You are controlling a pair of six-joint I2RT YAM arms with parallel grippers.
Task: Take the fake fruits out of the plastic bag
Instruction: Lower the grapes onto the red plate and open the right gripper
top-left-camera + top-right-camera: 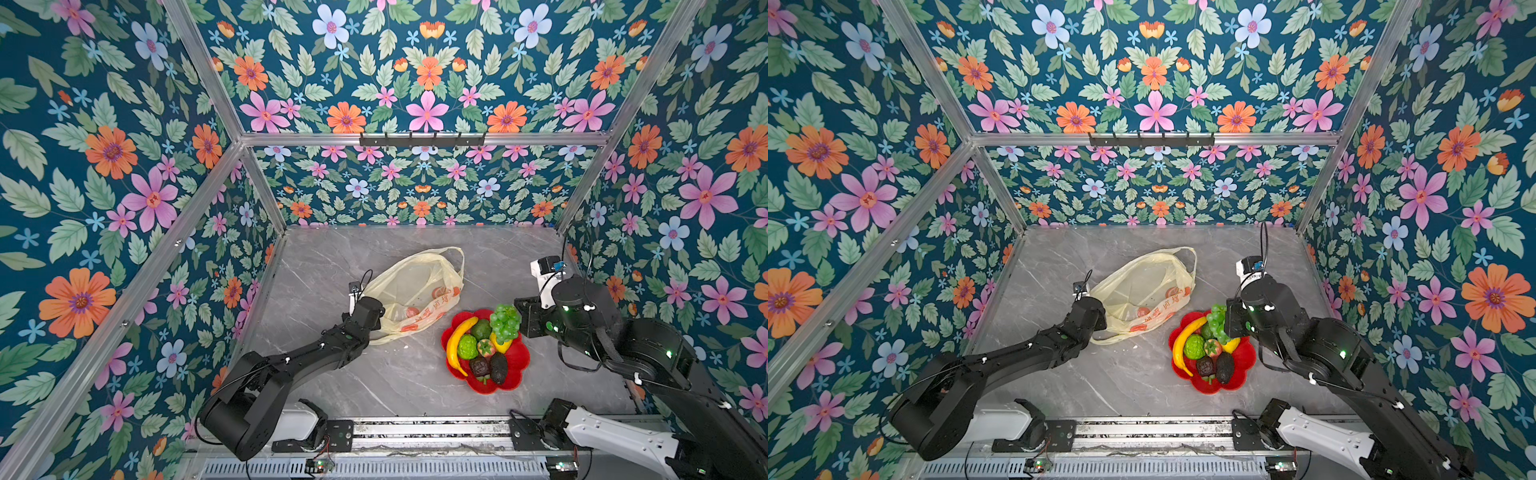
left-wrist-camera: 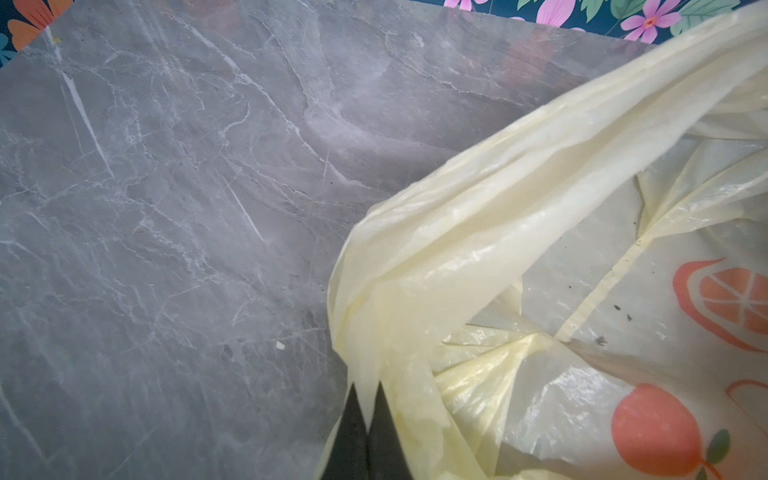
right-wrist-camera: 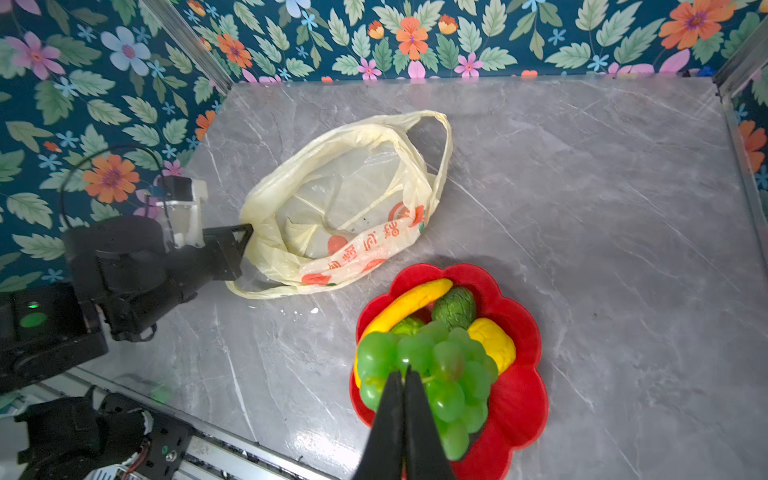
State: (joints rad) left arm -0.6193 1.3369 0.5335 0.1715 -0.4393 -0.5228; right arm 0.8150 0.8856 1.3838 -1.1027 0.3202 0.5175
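Note:
The plastic bag (image 1: 411, 291) (image 1: 1142, 291) lies slack on the grey marble table, mouth gaping, with no fruit visible inside. My left gripper (image 2: 365, 388) (image 3: 249, 227) is shut on the bag's (image 2: 498, 232) gathered near edge. The fake fruits sit in a red flower-shaped plate (image 1: 517, 361): banana (image 1: 457, 345), bumpy lime-green ball (image 1: 467, 347), avocado-like piece (image 1: 481, 328), small red one (image 1: 485, 347), lemon (image 1: 500, 345) and dark brown pieces (image 1: 498, 368). My right gripper (image 3: 405, 370) is shut on the green grape bunch (image 3: 449, 374) (image 1: 505, 322), held high above the plate.
Floral walls close in the table (image 1: 332, 257) on three sides. A metal rail (image 1: 415, 432) with the arm bases runs along the front edge. A black hook rack (image 1: 422, 139) hangs high on the back frame. Bare marble lies right of the plate.

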